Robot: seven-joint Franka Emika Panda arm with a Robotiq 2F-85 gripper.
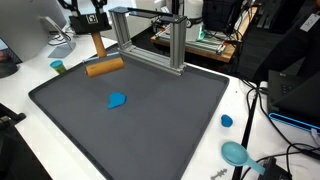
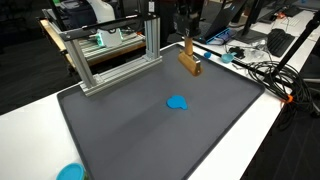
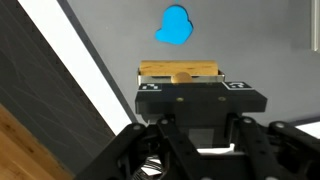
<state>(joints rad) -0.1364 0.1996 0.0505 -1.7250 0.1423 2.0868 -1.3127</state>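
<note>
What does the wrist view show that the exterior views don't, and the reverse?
Only the wrist view: the gripper close up, looking straight down the handle of the wooden tool. Only the exterior views: the whole aluminium frame at the mat's far edge, plus the small blue cap and the teal object beside the mat. Shared: the wooden tool and the blue piece on the grey mat.

Open mat (image 1: 160,130) lies before the gripper (image 3: 190,82) (blue piece (image 3: 175,25) midway, metal frame (image 1: 181,45) alongside).
</note>
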